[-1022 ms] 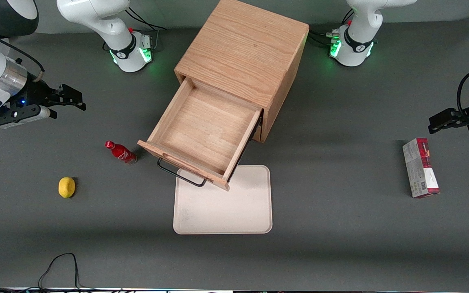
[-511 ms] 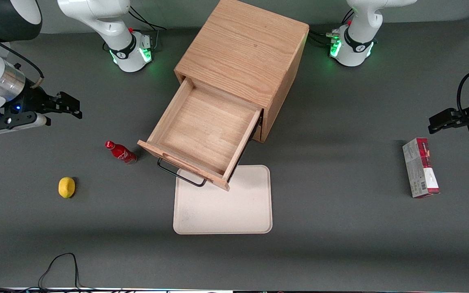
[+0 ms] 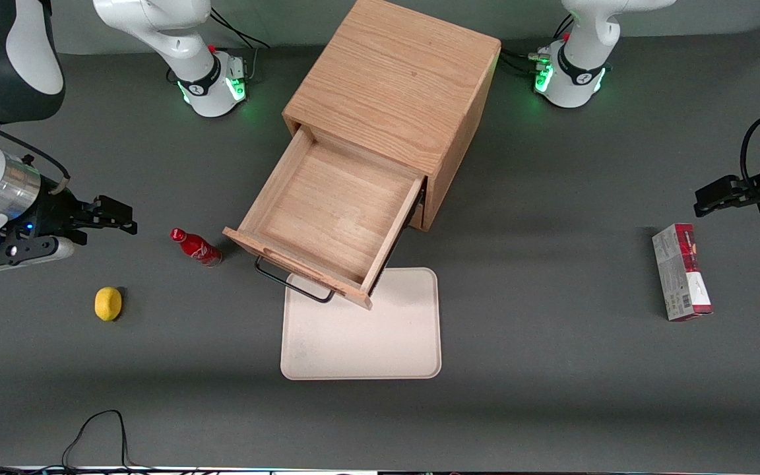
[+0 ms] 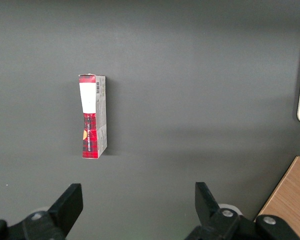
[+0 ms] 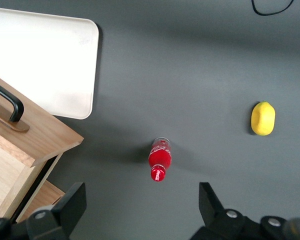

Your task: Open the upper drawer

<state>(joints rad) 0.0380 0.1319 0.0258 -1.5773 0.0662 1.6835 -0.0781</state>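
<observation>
At the table's middle, the upper drawer point(image 3: 334, 214) is pulled fully out, handle point(image 3: 291, 280) over the tray point(image 3: 360, 330). The gripper point(image 3: 119, 221), fingers spread and empty, is held toward the working arm's table edge, well apart.

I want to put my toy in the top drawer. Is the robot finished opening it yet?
Yes, it looks done. The upper drawer is pulled far out of the cabinet, so you can see its bare wooden floor, and its black handle hangs over the tray. The gripper holds nothing; its fingers are open, up near the red bottle, well away from the drawer. Nothing seems left to do.
</observation>
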